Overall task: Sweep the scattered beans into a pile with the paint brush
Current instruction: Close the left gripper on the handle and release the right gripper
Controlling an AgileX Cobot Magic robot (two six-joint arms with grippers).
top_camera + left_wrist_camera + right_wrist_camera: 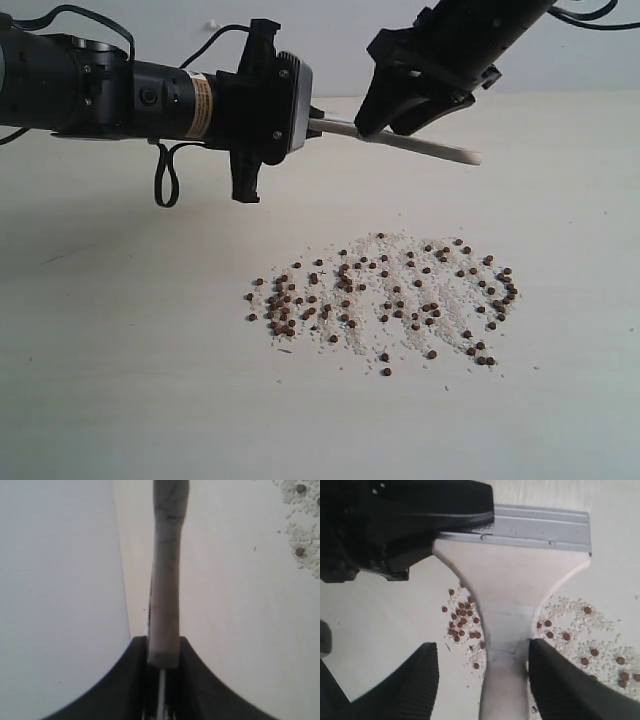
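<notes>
Pale wood forms the handle of the wide flat paint brush [440, 150], which has a silver metal ferrule [540, 527]. It is held in the air above the cream table [120, 380] and touches nothing on it.

Grip: the black left gripper [295, 115] has its jaws closed on the brush at the ferrule end. The left wrist view shows the brush edge-on, clamped between them. The black right gripper [385, 128] stands wide apart, its ribbed fingers [415, 680] on either side of the narrow handle, gripping nothing. One finger lies just beside the wood; contact cannot be told.

Orientation: in the exterior view the long axis runs from 9 o'clock to about 4 o'clock. The handle tip points to 4 o'clock, and the bristle end is hidden behind the left gripper.

Work piece: the small round reddish-brown beans [385, 300] lie mingled with fine white crumbs [385, 240] in a broad patch on the table. The patch is at 5 to 6 o'clock from the left gripper and is not yet piled.

Assessment: the left arm alone carries the tool. The right gripper likely needs to clear the handle, and the bristle edge then has to be turned down towards 6 o'clock to reach the patch.
</notes>
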